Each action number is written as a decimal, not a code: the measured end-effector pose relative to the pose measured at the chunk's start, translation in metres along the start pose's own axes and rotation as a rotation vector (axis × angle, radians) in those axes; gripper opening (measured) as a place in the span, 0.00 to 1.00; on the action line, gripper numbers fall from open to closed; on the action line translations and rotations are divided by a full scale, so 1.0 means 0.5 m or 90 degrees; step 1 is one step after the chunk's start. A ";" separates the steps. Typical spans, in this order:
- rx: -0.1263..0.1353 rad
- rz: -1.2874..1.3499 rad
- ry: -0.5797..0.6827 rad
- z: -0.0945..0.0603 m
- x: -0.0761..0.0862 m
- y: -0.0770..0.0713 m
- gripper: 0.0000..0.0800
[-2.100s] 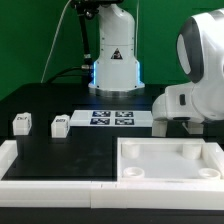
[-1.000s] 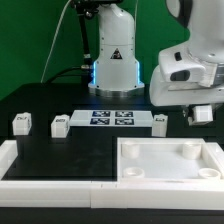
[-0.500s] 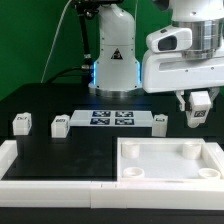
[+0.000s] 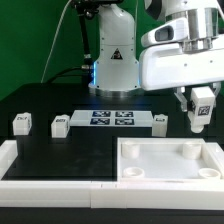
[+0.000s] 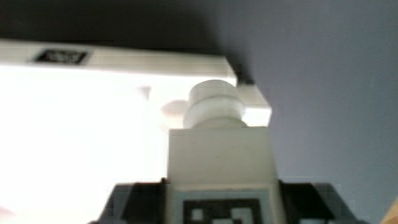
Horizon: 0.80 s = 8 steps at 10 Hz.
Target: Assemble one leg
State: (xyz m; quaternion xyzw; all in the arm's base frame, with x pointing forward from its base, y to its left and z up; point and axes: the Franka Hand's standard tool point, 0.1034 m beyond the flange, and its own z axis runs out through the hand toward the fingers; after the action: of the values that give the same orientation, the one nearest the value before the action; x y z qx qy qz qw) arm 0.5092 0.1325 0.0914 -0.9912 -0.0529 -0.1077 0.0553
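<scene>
My gripper (image 4: 199,101) is shut on a leg (image 4: 199,119), a small white peg with a tag, and holds it upright in the air above the far right corner of the large white square panel (image 4: 170,172). In the wrist view the leg (image 5: 221,140) runs out from between the dark fingers (image 5: 139,200), its round tip toward the panel's corner (image 5: 107,100). Three more legs stand on the black table: two at the exterior view's left (image 4: 21,123) (image 4: 59,126) and one (image 4: 160,121) beside the marker board.
The marker board (image 4: 111,118) lies flat at the table's middle back. A white raised rail (image 4: 40,182) runs along the front and left edges. The arm's base (image 4: 115,65) stands at the back.
The arm has risen from low at the exterior view's right, lifting the leg off the table. In the last half second the leg has risen further.
</scene>
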 end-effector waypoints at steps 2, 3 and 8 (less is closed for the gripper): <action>0.000 -0.005 0.022 -0.017 0.050 0.008 0.36; 0.000 -0.008 0.031 -0.012 0.080 0.019 0.36; 0.001 -0.008 0.066 0.003 0.107 0.023 0.36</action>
State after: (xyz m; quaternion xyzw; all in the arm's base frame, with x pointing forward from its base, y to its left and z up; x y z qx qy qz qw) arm 0.5628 0.1262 0.1005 -0.9839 -0.0565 -0.1592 0.0579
